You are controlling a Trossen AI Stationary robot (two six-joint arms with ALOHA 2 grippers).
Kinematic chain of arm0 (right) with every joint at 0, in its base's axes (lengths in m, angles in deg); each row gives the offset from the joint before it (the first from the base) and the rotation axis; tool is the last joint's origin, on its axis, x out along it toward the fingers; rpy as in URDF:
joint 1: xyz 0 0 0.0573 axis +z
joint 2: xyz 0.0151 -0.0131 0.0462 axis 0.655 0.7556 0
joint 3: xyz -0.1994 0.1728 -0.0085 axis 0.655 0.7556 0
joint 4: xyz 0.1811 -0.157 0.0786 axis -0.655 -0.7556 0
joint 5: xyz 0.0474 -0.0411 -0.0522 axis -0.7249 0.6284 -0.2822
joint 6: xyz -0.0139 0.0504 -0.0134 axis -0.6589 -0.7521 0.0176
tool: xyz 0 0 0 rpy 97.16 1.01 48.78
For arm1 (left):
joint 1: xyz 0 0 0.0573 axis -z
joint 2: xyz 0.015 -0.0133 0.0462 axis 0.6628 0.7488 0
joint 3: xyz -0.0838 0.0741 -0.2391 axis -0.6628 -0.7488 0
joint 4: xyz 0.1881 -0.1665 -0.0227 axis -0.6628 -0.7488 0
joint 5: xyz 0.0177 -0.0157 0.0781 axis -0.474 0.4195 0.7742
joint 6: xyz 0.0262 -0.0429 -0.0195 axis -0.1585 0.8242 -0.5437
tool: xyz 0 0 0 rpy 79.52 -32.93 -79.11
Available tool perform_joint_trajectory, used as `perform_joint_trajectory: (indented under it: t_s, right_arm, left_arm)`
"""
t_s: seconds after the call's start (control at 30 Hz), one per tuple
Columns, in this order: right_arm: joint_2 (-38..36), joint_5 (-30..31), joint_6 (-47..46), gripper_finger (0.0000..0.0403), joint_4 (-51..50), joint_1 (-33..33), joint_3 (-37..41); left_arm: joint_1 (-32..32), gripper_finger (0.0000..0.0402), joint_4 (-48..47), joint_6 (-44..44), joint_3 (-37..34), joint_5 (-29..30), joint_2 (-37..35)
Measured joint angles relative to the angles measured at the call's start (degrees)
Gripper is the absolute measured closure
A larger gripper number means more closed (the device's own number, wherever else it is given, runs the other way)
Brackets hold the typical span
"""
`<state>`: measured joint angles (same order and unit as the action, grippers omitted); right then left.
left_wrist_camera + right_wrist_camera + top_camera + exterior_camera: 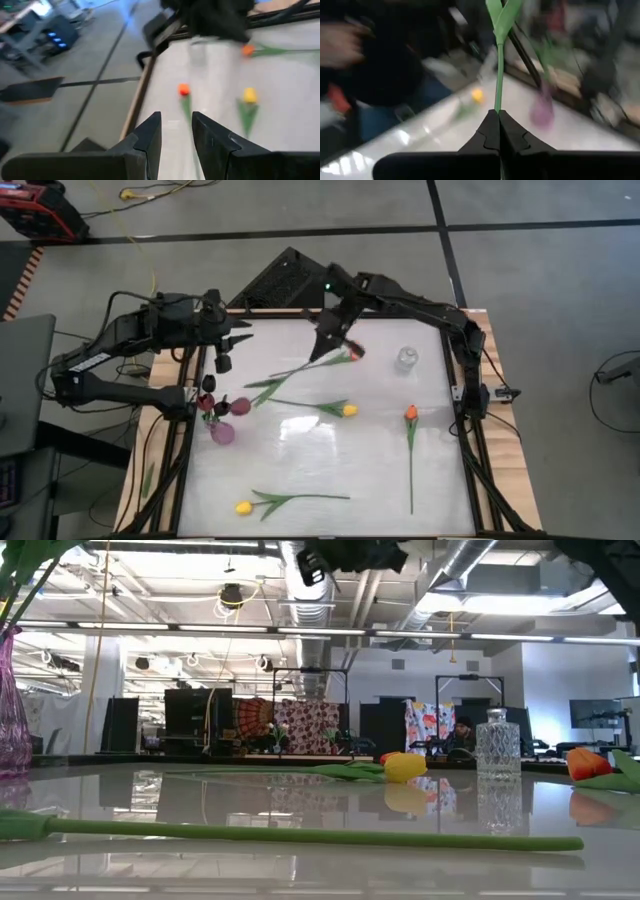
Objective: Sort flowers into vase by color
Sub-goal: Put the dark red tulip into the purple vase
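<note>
With its fingers closed on the green stem, the right gripper [345, 345] is held at the table's far side; the dark pink tulip [352, 355] trails toward the purple vase [222, 430], well apart on the left; the left gripper [243, 337], narrowly parted and empty, is nearer it.

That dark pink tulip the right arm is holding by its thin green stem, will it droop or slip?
Probably little droop: the dark pink tulip has a stem that runs straight out of the right gripper. It looks light, being thin and small-headed. Slipping seems unlikely, since the fingers are shut tight on it, though it might twist.
</note>
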<state>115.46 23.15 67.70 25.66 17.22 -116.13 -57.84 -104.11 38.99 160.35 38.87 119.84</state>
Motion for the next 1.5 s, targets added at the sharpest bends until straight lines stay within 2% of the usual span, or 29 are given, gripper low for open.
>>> perform_joint_trajectory:
  t_s: [0.1,0.17,0.27,0.33,0.4,0.43,0.53,0.57,0.6,0.7,0.8,0.9,0.97,1.13,1.33,1.43,1.5]
  right_arm:
    - [0.58,-14.66,2.91,0.0387,2.04,-2.09,0.00]
    - [0.93,-22.76,6.55,0.0387,2.22,-2.80,0.00]
    - [0.96,-23.08,10.86,0.0387,2.62,-2.10,0.00]
    - [0.96,-22.84,10.18,0.0387,6.10,-1.32,0.00]
    - [0.96,-17.81,4.75,0.0387,11.61,-0.79,0.00]
    - [0.96,-12.44,0.07,0.0387,15.45,-0.70,0.00]
    - [0.90,8.95,-16.71,0.0387,27.15,-1.02,0.00]
    - [0.90,13.99,-20.61,0.0387,29.89,-1.33,0.00]
    - [0.90,16.55,-23.01,0.0387,31.96,-1.61,0.00]
    - [0.90,16.92,-28.46,0.0387,37.49,-2.76,-0.01]
    - [0.90,14.25,-33.85,0.0387,42.59,-3.89,-0.02]
    - [0.90,13.21,-35.56,0.0387,45.25,-4.22,-0.02]
    - [0.91,13.22,-35.75,0.0387,46.31,-3.70,-0.02]
    - [0.96,13.19,-35.02,0.0387,47.12,-1.04,0.16]
    - [0.83,13.70,-35.51,0.0387,49.24,-1.69,7.24]
    - [0.72,13.81,-38.17,0.0387,54.66,-2.63,11.77]
    - [0.63,13.72,-40.53,0.0387,60.45,-3.13,15.21]
  left_arm:
    - [0.00,0.0304,-0.41,-0.40,0.00,4.74,-0.63]
    - [-0.02,0.0304,-0.75,-1.22,0.00,5.29,-1.00]
    - [0.00,0.0304,-0.94,-2.01,0.00,4.75,-1.34]
    - [0.00,0.0304,-0.91,-2.65,0.00,4.79,-1.37]
    - [0.00,0.0304,-0.81,-2.73,0.00,4.80,-1.35]
    - [0.00,0.0304,-0.69,-2.67,0.00,4.83,-1.35]
    - [0.00,0.0304,-0.74,-2.02,0.00,4.79,-1.35]
    - [0.00,0.0304,-0.94,-1.58,0.00,4.82,-1.35]
    - [0.00,0.0304,-1.14,-1.15,0.00,4.74,-1.35]
    - [0.00,0.0304,-1.72,-0.99,0.00,4.78,-1.35]
    - [0.00,0.0304,-2.06,-1.42,0.00,4.78,-1.35]
    - [0.00,0.0304,-2.20,-2.09,0.00,5.66,-1.35]
    - [-0.02,0.0304,-2.58,-2.37,0.00,8.18,-1.35]
    - [-2.98,0.0304,-6.32,-1.13,0.00,19.57,-2.56]
    - [-8.36,0.0304,-11.16,4.39,0.00,25.98,-5.97]
    - [-10.88,0.0304,-13.60,8.04,0.00,29.71,-7.81]
    - [-12.16,0.0304,-15.34,10.46,0.00,29.61,-8.50]
